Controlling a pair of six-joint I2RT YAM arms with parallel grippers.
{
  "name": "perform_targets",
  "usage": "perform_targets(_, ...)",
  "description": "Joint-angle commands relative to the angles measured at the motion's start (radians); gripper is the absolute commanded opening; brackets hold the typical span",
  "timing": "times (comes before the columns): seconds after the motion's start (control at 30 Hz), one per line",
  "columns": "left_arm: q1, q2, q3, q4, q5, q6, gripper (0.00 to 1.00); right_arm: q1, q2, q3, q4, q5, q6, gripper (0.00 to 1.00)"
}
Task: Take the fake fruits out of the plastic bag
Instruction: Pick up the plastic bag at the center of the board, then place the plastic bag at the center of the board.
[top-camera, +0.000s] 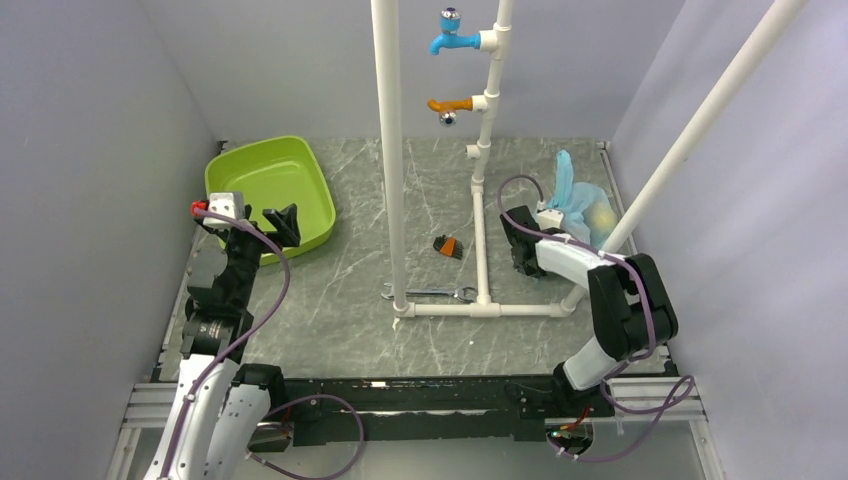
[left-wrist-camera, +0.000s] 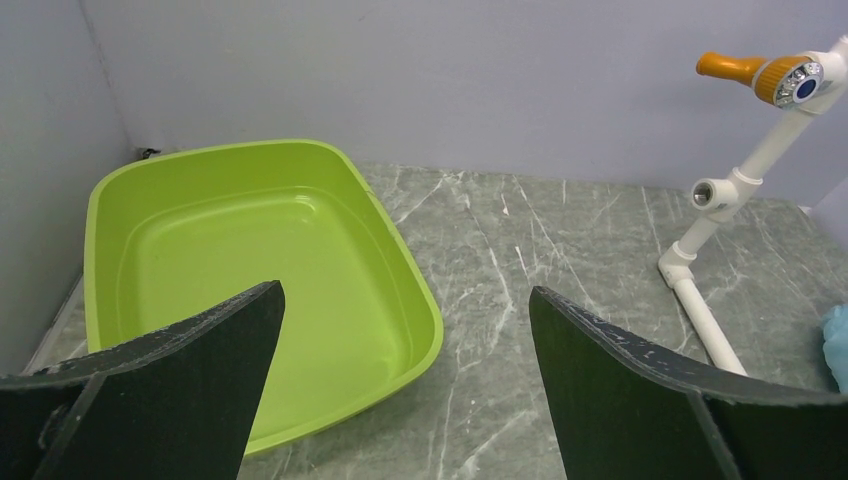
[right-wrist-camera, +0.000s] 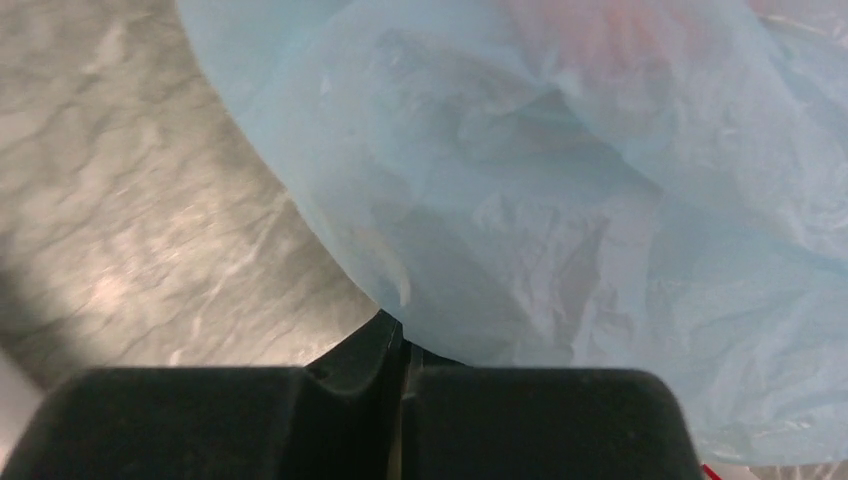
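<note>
Most of what the plastic bag (top-camera: 578, 200) holds is out of sight
From above, the fake fruits (top-camera: 602, 214) are just a yellow patch behind the film, and up close only a pinkish smear at the top edge, too blurred to name; the bag itself runs off that close view at the top and right; the right pincer (right-wrist-camera: 400, 345) has its pressed-together tips partly under the plastic; the small tool (top-camera: 448, 246) on the tabletop (top-camera: 340, 290) is a folding hex key set

Plain matte lilac-grey walls (top-camera: 90, 150) enclose a grey, white-veined marble-look tabletop (top-camera: 340, 290) on three sides. A white plastic pipe frame (top-camera: 480, 230) stands on it, carrying a blue tap (top-camera: 445, 40) and an orange tap (top-camera: 450, 104). Light is soft and even.
</note>
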Motion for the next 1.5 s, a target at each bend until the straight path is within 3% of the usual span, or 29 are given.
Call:
perform_targets(0.0,-0.003,0.004,0.034,0.012,0.026,0.006,0.99,0.021,-0.123,0.038,0.074,-0.144,-0.101,0.00)
perform_targets(0.33,-0.003,0.006,0.033,0.015,0.040,0.008,0.99,0.041,-0.403,0.092,0.098,-0.541,-0.245,0.00)
perform_targets(0.77,-0.005,0.011,0.039,0.008,0.047,0.003,0.99,0.067,-0.620,0.192,0.027,-0.955,-0.302,0.00)
perform_targets(1.1,-0.006,0.104,0.085,-0.027,0.142,0.001,0.99,0.108,-0.641,0.281,0.130,-1.121,-0.281,0.00)
perform_targets(1.27,-0.006,0.211,0.144,-0.080,0.248,0.001,0.99,0.144,-0.578,0.375,0.146,-1.072,-0.279,0.00)
perform_targets(1.47,-0.006,0.241,0.161,-0.101,0.272,0.004,0.99,0.156,-0.465,0.536,0.216,-1.097,-0.249,0.00)
